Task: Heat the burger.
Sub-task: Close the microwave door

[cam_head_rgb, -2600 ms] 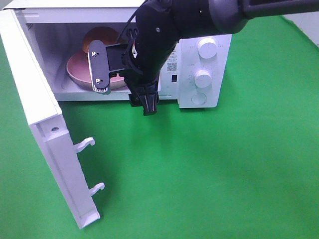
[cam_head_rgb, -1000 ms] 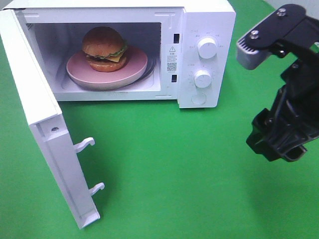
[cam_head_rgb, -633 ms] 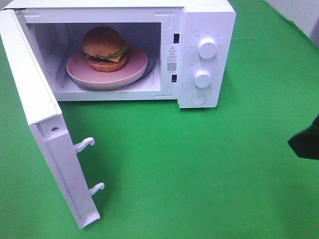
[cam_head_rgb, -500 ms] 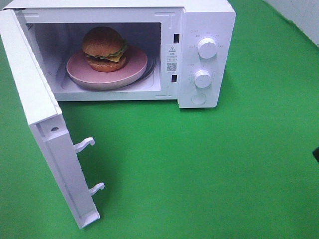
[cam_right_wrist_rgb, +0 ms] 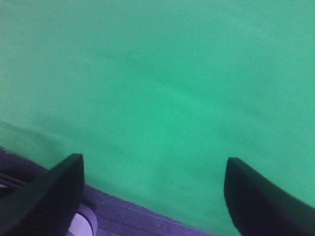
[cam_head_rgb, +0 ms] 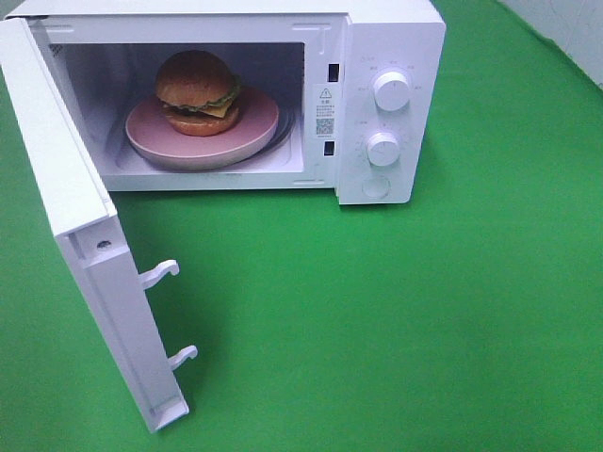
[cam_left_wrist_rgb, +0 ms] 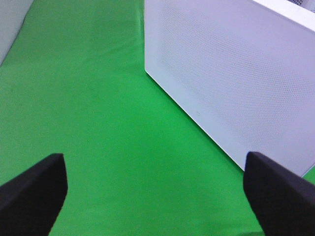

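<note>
Plainly, the left gripper (cam_left_wrist_rgb: 152, 162) hangs above the green cloth (cam_left_wrist_rgb: 88, 98), jaws spread wide with only cloth between them and a white dotted panel (cam_left_wrist_rgb: 236, 73) ahead. The right gripper (cam_right_wrist_rgb: 155, 160) is likewise spread over cloth. In the high view's upper left, the burger (cam_head_rgb: 196, 92) stands upright (round, so no long axis), cheese corner toward frame right, on the pink plate (cam_head_rgb: 254, 132) inside the open microwave (cam_head_rgb: 391, 38).

Right pincer (cam_right_wrist_rgb: 152, 169) pulled out of microwave (cam_head_rgb: 391, 33), swung right, gone from high view; burger (cam_head_rgb: 196, 89) now unobstructed inside.
</note>
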